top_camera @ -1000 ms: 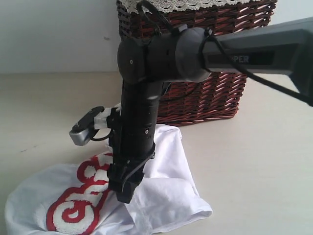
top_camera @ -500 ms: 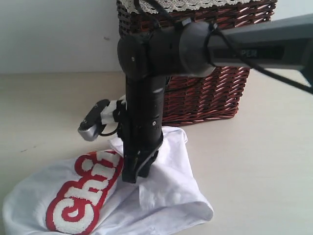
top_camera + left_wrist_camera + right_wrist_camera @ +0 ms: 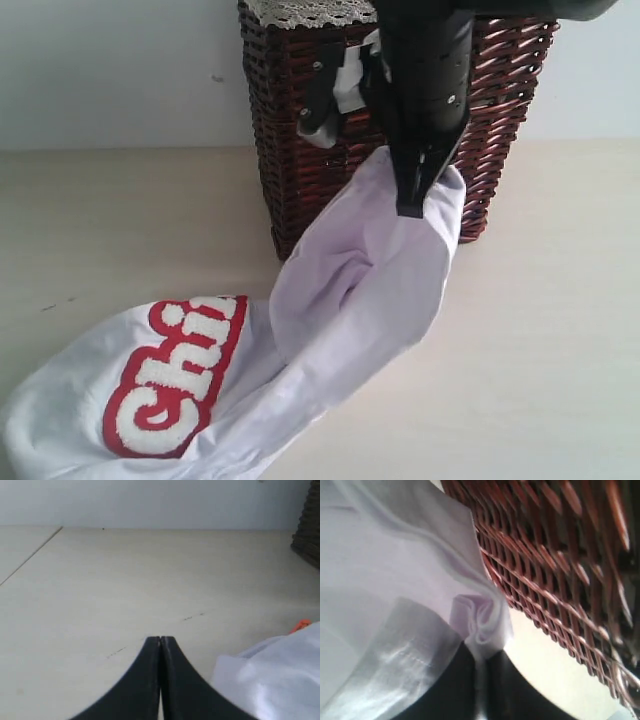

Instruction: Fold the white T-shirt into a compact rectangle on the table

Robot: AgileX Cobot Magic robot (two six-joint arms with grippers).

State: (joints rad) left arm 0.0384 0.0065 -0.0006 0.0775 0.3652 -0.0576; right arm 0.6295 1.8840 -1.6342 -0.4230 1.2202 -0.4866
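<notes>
Right gripper (image 3: 410, 203), jaws pinched together on a bunched edge of the white T-shirt (image 3: 340, 300), holds that edge raised in front of the wicker basket (image 3: 290, 140). The rest of the shirt, red-outlined lettering uppermost, lies on the table (image 3: 540, 360). Left gripper (image 3: 160, 647), jaws pressed together with nothing between them, is over bare table near the shirt.

Cream table (image 3: 560, 380) carries wicker basket (image 3: 290, 150) and lower end of white T-shirt (image 3: 330, 300)
</notes>
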